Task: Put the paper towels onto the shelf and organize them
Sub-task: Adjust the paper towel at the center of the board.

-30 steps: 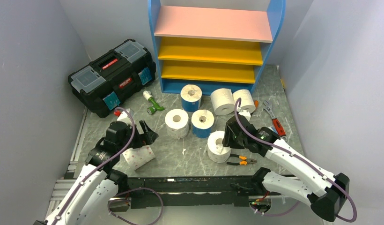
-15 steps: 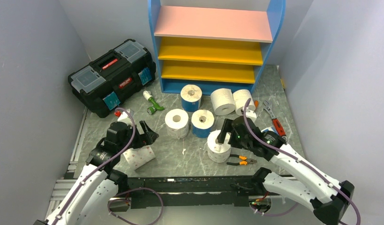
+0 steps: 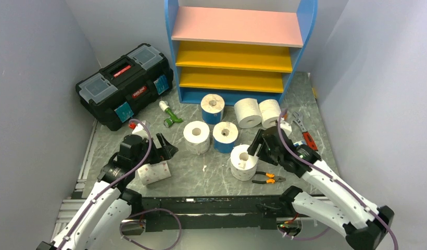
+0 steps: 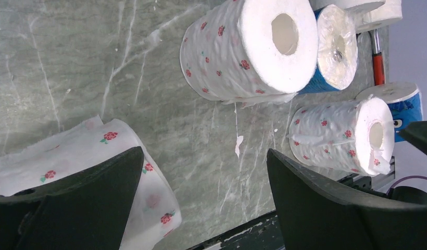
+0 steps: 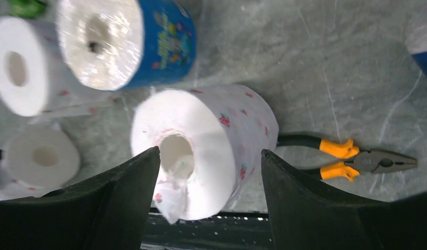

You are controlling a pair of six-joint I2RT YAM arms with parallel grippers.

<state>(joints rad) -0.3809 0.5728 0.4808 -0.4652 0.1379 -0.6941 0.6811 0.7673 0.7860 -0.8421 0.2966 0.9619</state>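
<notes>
The blue-framed shelf (image 3: 237, 47) stands at the back with bare pink and yellow boards. Several paper towels stand on the table in front of it: blue-wrapped rolls (image 3: 213, 107) (image 3: 225, 136) and white ones (image 3: 247, 112) (image 3: 196, 136). My right gripper (image 3: 258, 147) (image 5: 206, 156) hovers open over a dotted roll (image 3: 243, 163) (image 5: 222, 130), which shows between its fingertips without being squeezed. My left gripper (image 3: 167, 151) (image 4: 201, 198) is open, with bare table between its fingers. A dotted roll (image 3: 153, 172) (image 4: 71, 151) lies on its side beside the left finger.
A black toolbox (image 3: 125, 83) sits at the back left. Orange-handled pliers (image 3: 267, 178) (image 5: 352, 156) lie right of the dotted roll. A wrench and a red-handled tool (image 3: 305, 133) lie at the right, and a green-tipped item (image 3: 170, 115) lies near the toolbox.
My right gripper was low against the dotted roll, then opened and drew back up and to the right. The left arm has barely moved.
</notes>
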